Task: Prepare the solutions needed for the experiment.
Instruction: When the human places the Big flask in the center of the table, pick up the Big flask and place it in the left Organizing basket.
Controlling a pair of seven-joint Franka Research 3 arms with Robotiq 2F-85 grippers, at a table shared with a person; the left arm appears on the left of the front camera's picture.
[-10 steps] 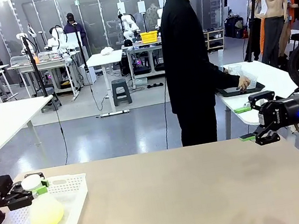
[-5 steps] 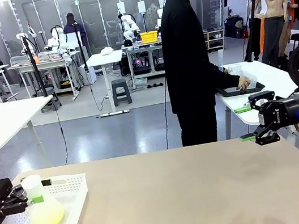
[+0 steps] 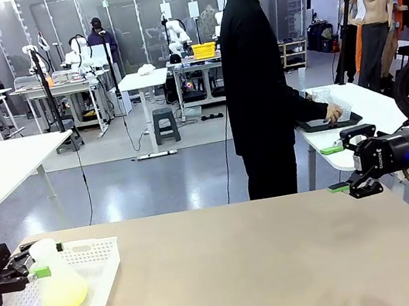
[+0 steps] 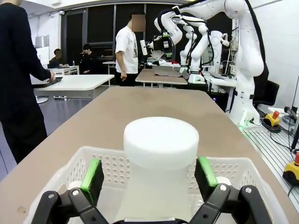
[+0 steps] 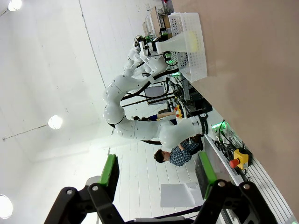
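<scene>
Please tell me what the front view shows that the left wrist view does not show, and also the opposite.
Front view alone: the pale yellow-green solution pooled in the bottom of the flask, and the right hand, open and empty, at the table's far right edge.

Left wrist view alone: the gap on each side between the flask's neck and the green pads, so the left hand is open around the neck, not gripping it.

Both share: the frosted white flask standing upright in the white perforated basket, the left hand at its neck, and the brown table.
</scene>
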